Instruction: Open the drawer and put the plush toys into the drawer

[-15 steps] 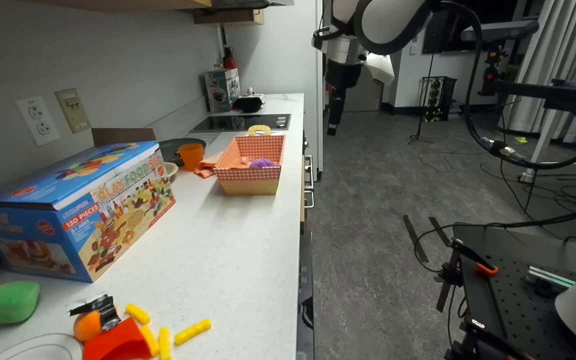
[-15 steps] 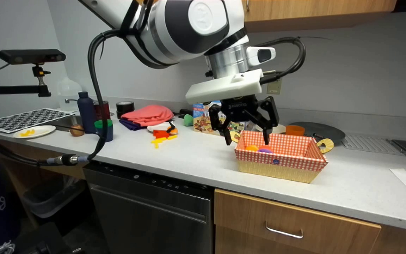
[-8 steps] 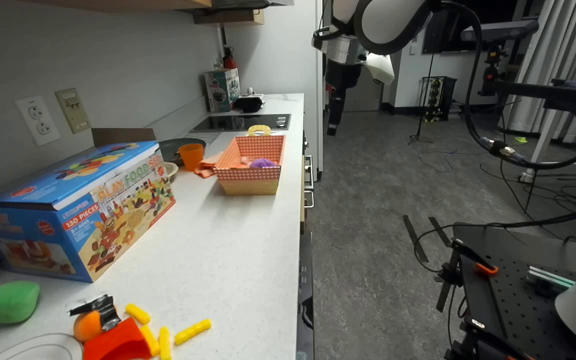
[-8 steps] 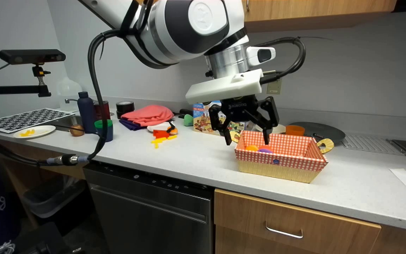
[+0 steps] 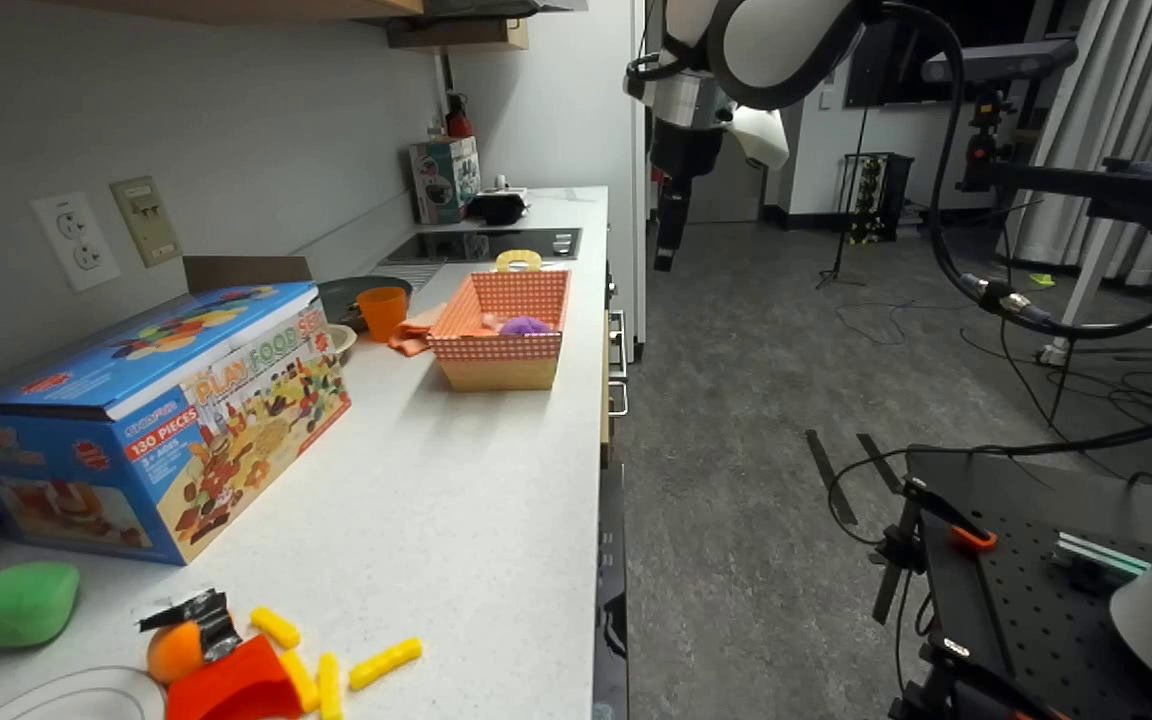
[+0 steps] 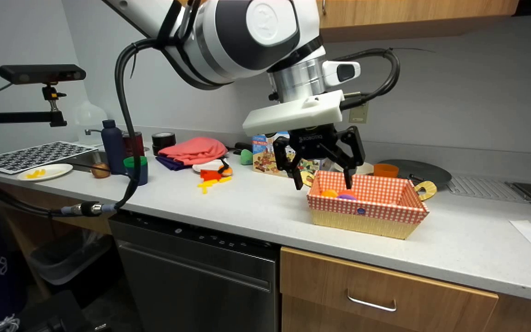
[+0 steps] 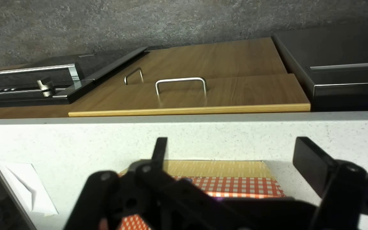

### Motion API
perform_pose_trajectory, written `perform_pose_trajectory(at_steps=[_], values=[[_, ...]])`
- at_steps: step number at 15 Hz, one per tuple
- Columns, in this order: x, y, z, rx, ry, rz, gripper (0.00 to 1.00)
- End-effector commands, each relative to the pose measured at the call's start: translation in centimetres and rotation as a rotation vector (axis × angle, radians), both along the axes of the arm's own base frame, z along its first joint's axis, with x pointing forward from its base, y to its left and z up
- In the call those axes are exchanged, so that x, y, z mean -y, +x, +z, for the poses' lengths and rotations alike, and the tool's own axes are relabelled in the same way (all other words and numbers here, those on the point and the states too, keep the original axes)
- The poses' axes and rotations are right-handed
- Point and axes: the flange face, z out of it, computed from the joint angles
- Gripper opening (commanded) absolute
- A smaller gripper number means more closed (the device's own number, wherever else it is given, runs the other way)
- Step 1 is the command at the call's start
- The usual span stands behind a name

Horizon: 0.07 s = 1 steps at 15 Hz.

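Drawer [image 6: 376,285], wood-fronted, sits lower than the gripper [image 6: 323,186], whose jaws stand spread wide and hold nothing; orange and purple plush toys [image 6: 329,193] lie in the checked basket [image 6: 367,225] on the counter [image 6: 256,210], also below the gripper's level

This arm [image 6: 228,60] is pretty slick from where I stand: white shell [image 6: 143,14], dark grey panels [image 6: 231,30], round white cap [image 6: 262,21]. At 5 o'clock from the cap there's a shiny silver collar [image 6: 297,82]; stubby white nub [image 6: 331,75] with a black oval [image 6: 345,71] at the collar's 3 o'clock, chunky white slab [image 6: 293,114] at its 6. The gripper [image 6: 323,183] is black with round bolts [image 7: 106,175] and pale ROBOTIQ lettering [image 6: 310,138]. Fat black cable [image 6: 120,78] loops at the cap's 8 o'clock.
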Motion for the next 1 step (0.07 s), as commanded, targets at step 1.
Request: perform_pose_trajectory(at_steps=[1], values=[[-0.01, 0.01, 0.06, -0.001, 0.000, 0.000, 1.00]])
